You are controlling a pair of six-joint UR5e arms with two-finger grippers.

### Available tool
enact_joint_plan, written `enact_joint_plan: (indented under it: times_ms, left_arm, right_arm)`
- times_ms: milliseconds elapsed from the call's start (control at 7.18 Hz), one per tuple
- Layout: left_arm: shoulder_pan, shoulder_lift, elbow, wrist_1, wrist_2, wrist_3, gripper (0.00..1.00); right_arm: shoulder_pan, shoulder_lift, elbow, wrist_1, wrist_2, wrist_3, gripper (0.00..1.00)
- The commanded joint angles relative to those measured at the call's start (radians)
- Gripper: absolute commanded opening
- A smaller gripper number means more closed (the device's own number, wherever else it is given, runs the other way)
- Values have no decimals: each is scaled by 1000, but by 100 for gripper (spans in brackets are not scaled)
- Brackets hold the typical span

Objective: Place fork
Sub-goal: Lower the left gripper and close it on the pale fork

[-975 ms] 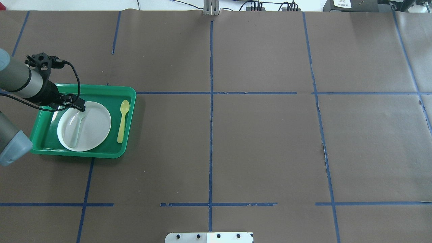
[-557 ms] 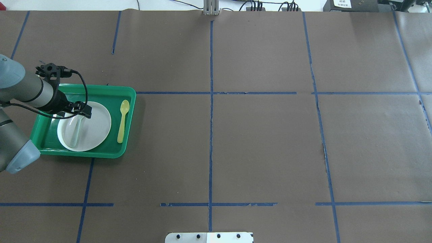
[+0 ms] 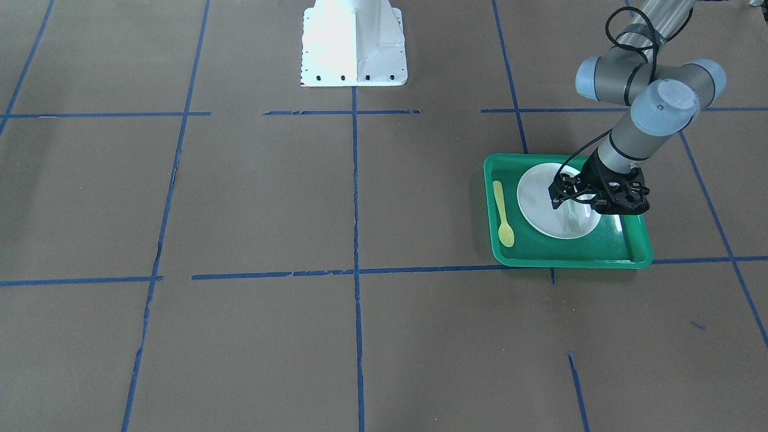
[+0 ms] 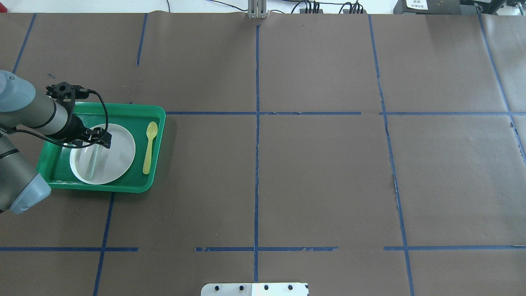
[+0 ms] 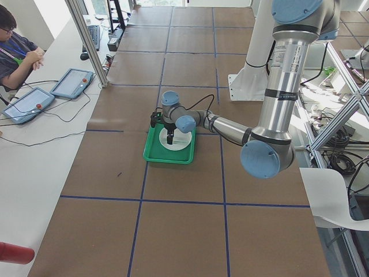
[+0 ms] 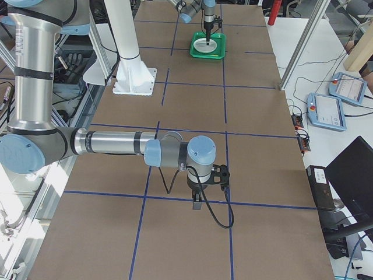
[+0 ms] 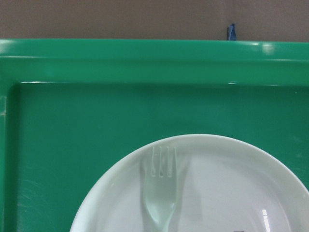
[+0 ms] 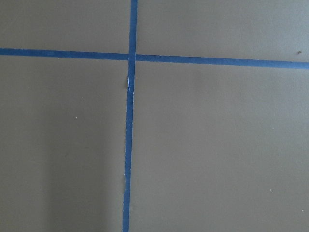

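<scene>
The pale whitish-green fork lies along the white plate inside the green tray. In the left wrist view the fork's tines sit close over the plate's far rim. My left gripper is low over the plate and still wide open, just starting to close over the fork's handle. In the front view the fork comes out from under the left gripper. My right gripper hangs over bare table far from the tray. I cannot tell whether it is open or shut.
A yellow plastic spoon lies in the tray to the right of the plate. The brown paper table carries blue tape lines. The robot's white base stands at the table's near edge.
My left gripper has moved a little nearer to me and lower over the plate, and the wrist has turned. The plate, the tray and the spoon have not moved.
</scene>
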Motion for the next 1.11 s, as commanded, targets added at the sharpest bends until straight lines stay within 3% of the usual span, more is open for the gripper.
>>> enact_joint_plan:
  times_ms: [0, 278, 418, 696, 975]
  left_arm:
    - [7, -1, 25, -15, -2, -1, 78]
    - [12, -1, 33, -22, -4, -1, 78]
    - [12, -1, 33, -22, -4, -3, 72]
    - [12, -1, 33, -22, -5, -3, 52]
    - [12, 0, 27, -22, -5, -6, 23]
  right_arm:
    - [0, 0, 0, 0, 0, -1, 100]
    - [0, 0, 0, 0, 0, -1, 100]
    - [0, 0, 0, 0, 0, 0, 100]
    - [0, 0, 0, 0, 0, 0, 100]
    - [0, 0, 0, 0, 0, 0, 100]
